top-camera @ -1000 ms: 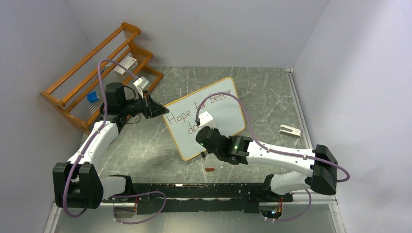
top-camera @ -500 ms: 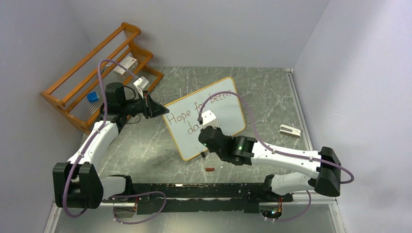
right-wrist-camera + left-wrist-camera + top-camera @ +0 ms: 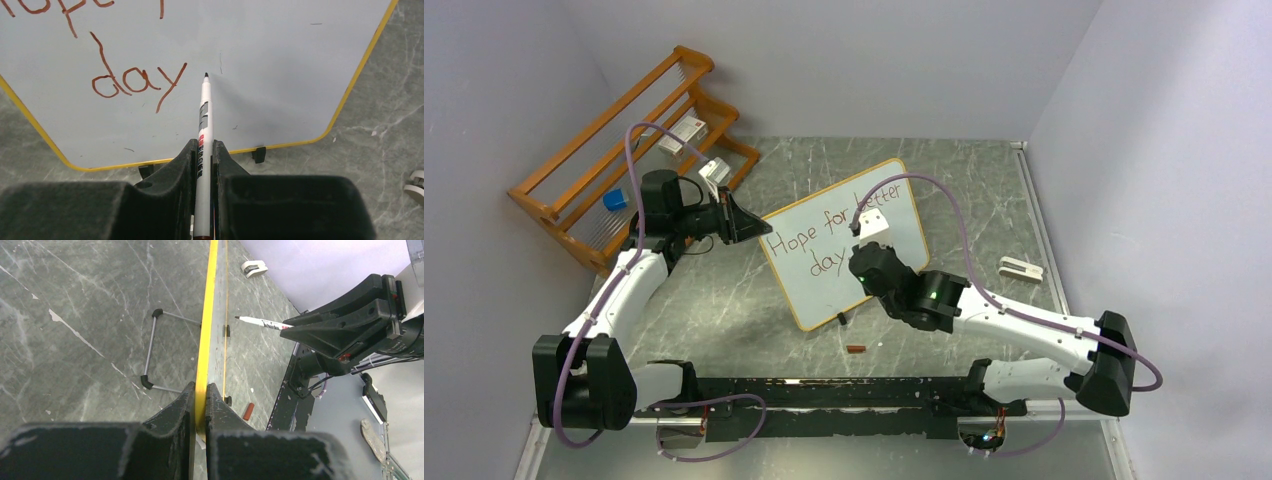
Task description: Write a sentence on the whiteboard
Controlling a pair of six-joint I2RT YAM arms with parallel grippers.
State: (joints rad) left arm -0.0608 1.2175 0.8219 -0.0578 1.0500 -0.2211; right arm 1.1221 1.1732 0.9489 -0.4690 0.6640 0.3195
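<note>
Grey marbled desk (image 3: 724, 310) carries the whiteboard (image 3: 824, 290) near its middle, standing tilted. The sentence (image 3: 809, 240) reads "Hope for", the rest of that row is partly hidden by the right arm, and "day" sits below.

From the left wrist, the left hand (image 3: 200, 390) pinches the whiteboard's yellow rim, and the marker (image 3: 262, 323) tip stands just off the face.

From the right wrist, the right hand (image 3: 204, 147) pinches the marker, its tip just past the "y". Probably only the final "s" remains.

Robot lab cell: plain walls (image 3: 824, 60) box in a marbled tabletop (image 3: 724, 310)
</note>
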